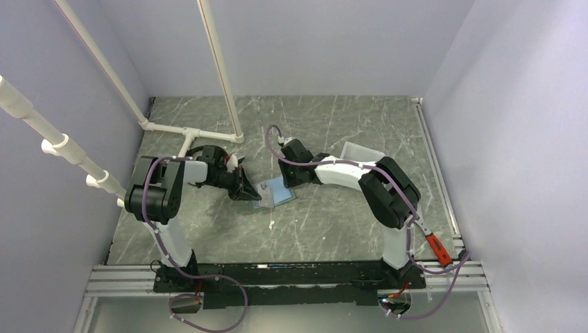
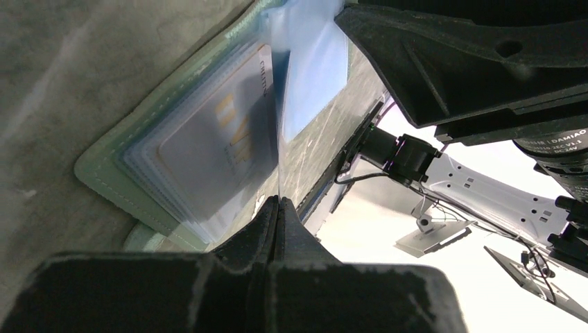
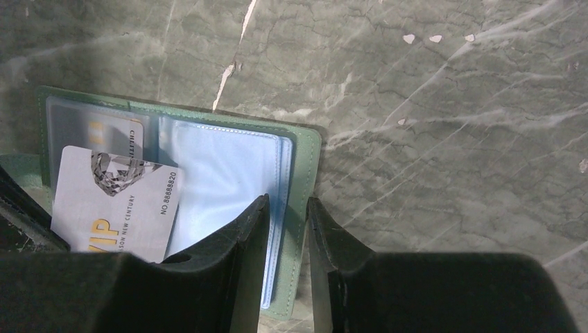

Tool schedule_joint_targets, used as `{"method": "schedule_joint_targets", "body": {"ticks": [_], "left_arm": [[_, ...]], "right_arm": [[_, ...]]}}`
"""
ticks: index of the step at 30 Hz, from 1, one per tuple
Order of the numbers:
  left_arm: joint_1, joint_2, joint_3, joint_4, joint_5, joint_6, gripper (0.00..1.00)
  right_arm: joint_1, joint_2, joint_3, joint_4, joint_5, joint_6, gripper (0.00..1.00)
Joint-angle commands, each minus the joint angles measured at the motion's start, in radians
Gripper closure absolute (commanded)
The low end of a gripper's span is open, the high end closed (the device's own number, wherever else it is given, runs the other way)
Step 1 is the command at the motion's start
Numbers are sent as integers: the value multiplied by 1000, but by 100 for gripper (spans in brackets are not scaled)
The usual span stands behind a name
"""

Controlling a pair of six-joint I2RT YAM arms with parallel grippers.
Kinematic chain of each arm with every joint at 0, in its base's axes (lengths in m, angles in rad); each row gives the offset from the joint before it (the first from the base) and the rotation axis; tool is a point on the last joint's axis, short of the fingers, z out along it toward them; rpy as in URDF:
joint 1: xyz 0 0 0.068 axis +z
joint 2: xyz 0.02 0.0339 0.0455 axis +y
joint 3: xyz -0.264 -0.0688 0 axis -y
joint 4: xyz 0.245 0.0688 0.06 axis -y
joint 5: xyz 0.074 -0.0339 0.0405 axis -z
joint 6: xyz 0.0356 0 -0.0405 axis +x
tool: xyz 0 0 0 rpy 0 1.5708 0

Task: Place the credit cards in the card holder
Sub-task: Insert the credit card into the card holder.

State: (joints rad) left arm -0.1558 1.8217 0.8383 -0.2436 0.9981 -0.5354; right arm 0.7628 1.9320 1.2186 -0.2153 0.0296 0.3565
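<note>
The card holder [image 1: 275,192] lies open on the table, sage-green rim with light blue clear sleeves [image 3: 229,166]. A pale credit card [image 3: 114,208] marked VIP is tilted over its left half. A second card [image 3: 104,132] with orange marks sits inside a sleeve behind it. My left gripper [image 2: 279,201] is shut on the edge of the VIP card and holds it up. The second card shows through the sleeves beside it. My right gripper [image 3: 288,205] stands narrowly open over the holder's right edge, with the green rim showing in the gap.
A white open-fronted bin [image 1: 360,154] stands behind the right arm. White pipes [image 1: 208,69] rise at the back left, with their foot [image 1: 184,132] on the table. An orange-handled tool [image 1: 438,248] lies by the right rail.
</note>
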Motion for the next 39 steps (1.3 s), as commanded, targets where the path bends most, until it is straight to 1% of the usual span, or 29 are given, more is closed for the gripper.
{"method": "schedule_joint_targets", "body": {"ticks": [1,5,9,15,21,23,26,30,32,36,39], "left_arm": [[-1,22,31,42,32,-6,100],[-1,28,29,64,11,-18,100],[-2,33,15,126,-3,-70,100],[-15,27,4,175,-39,-126,100],[-44,10,-33,235,-77,-200,100],[-48,2,-49,282,-97,-221,100],[-48,-10,-69,304,-127,-241,100],[-50,-26,-113,384,-153,-302,100],[-51,-38,-129,397,-173,-316,100],[-51,-70,-153,389,-226,-323,100],[-51,-93,-180,419,-248,-358,100]], "right_arm": [[6,39,7,-27,-15,-24,72],[6,38,6,-23,-17,-24,72],[6,36,5,-21,-20,-22,72],[6,32,3,-19,-19,-22,72],[6,24,-4,-15,-22,-21,72],[6,21,-6,-12,-22,-21,72],[6,19,-8,-10,-25,-19,72],[6,15,-14,-9,-25,-12,72],[6,15,-15,-9,-59,-6,71],[4,17,-18,-5,-66,-3,71],[4,17,-19,-3,-67,-4,71]]}}
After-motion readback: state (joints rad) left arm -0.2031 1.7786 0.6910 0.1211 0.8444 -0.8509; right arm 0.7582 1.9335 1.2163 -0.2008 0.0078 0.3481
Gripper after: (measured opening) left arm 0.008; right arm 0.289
